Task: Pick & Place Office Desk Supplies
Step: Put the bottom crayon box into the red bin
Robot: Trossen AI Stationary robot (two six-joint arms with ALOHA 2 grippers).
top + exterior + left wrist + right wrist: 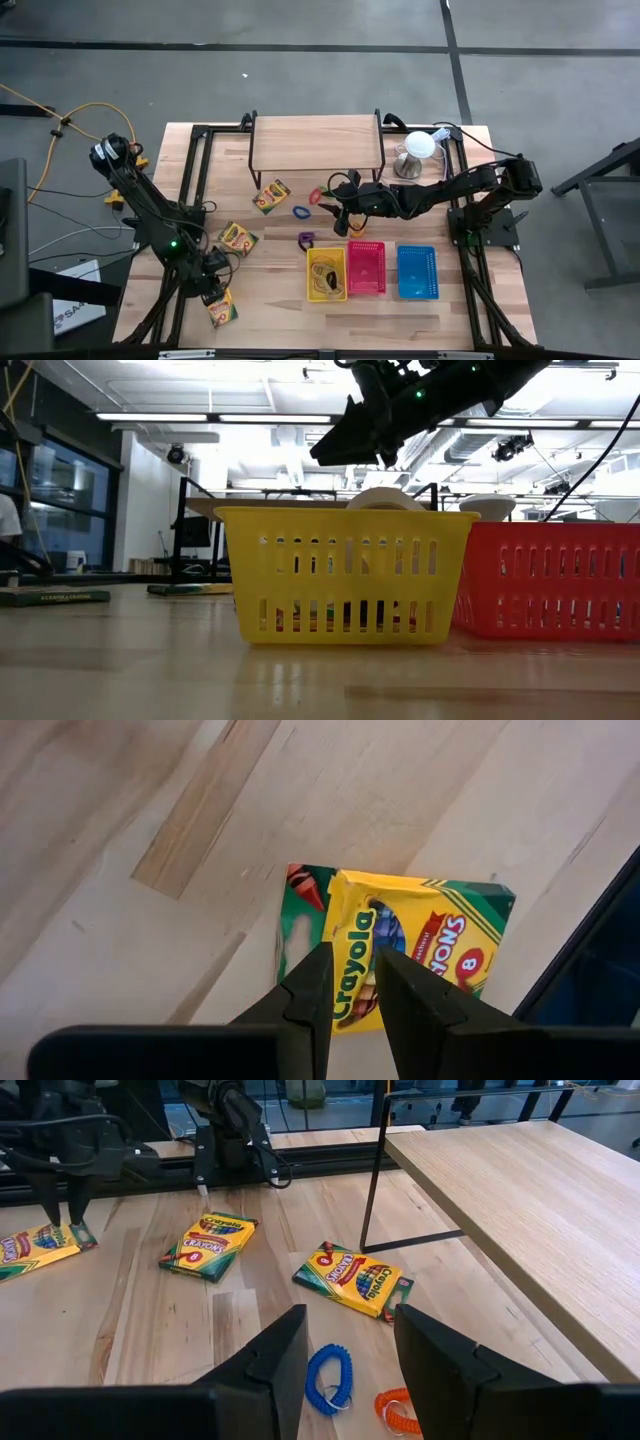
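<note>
Three yellow-and-green crayon boxes lie flat on the table [271, 196], [237, 238], [222, 308]. My left gripper [350, 995] points down over the near-left box [400, 945], its fingers a narrow gap apart. My right gripper [350, 1360] is open and empty. It hovers at mid-table above a blue coil ring [330, 1378] and an orange coil ring [395, 1410], with the third box [350, 1278] just beyond. A purple clip [306, 240] lies near the yellow basket [326, 274], which holds some items. My left gripper stands with its fingertips [315, 985] right over the printed top face of the crayon box [360, 935], coming from above. The box lies flat on the table. I cannot tell whether the tips touch it.
A red basket [366, 268] and a blue basket [417, 272] stand in a row beside the yellow one. A wooden shelf on black legs [316, 143] is at the far side, a white dome on a metal base [420, 148] to its right. Black frame rails run along both table sides.
</note>
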